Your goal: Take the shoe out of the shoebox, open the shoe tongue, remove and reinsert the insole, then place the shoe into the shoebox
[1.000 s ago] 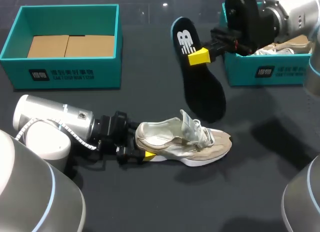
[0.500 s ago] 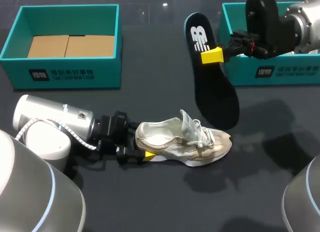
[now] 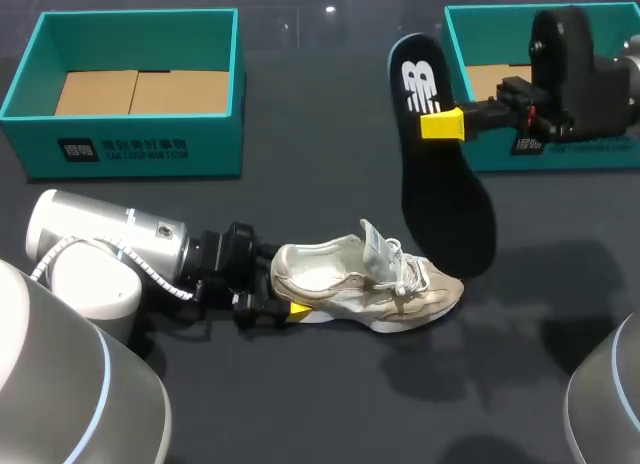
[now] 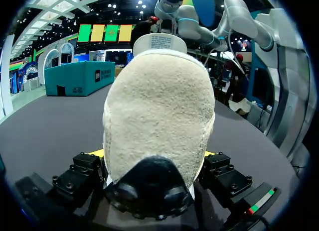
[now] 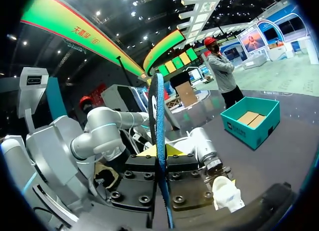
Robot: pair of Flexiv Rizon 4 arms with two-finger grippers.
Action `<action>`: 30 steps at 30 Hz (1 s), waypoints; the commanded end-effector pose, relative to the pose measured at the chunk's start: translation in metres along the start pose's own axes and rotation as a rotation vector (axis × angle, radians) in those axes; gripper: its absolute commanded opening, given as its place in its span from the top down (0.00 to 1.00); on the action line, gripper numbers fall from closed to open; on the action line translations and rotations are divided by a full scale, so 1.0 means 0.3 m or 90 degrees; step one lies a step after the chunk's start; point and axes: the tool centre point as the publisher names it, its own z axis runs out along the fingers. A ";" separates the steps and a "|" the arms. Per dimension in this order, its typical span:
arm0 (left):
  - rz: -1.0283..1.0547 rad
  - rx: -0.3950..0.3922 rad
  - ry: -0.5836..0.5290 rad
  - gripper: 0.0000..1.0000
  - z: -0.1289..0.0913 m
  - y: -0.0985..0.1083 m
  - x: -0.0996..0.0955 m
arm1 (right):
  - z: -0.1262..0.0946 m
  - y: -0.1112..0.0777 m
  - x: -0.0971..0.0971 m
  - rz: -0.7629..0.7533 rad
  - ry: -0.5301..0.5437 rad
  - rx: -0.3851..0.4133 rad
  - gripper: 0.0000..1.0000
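A beige sneaker (image 3: 375, 282) stands upright mid-table, toe pointing right. My left gripper (image 3: 286, 296) is at its heel, one finger on each side, holding it. In the left wrist view the fuzzy heel (image 4: 158, 101) fills the gap between the fingers of the left gripper (image 4: 157, 159). My right gripper (image 3: 443, 124) is shut on a black insole (image 3: 447, 199) with a white logo, which hangs upright above the table, right of and behind the shoe. In the right wrist view the insole (image 5: 158, 116) shows edge-on, pinched in the right gripper (image 5: 160, 166).
A teal shoebox (image 3: 120, 149) lined with cardboard stands at the back left. A second teal shoebox (image 3: 480, 149) stands at the back right, right behind the right gripper. Dark table surface stretches along the front.
My right arm has carried the insole to the right and a little higher, closer to the right shoebox. The left arm and the shoe have not moved.
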 end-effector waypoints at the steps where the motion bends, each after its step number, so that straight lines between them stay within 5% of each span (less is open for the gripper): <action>1: 0.000 -0.002 0.000 1.00 0.003 0.004 -0.003 | -0.054 -0.027 0.053 0.004 -0.087 -0.006 1.00; 21: 0.000 -0.002 0.000 1.00 0.003 0.004 -0.003 | -0.083 -0.048 0.084 0.014 -0.099 -0.013 1.00; 30: 0.000 -0.002 0.000 1.00 0.003 0.004 -0.003 | -0.097 -0.066 0.086 0.017 -0.087 -0.055 1.00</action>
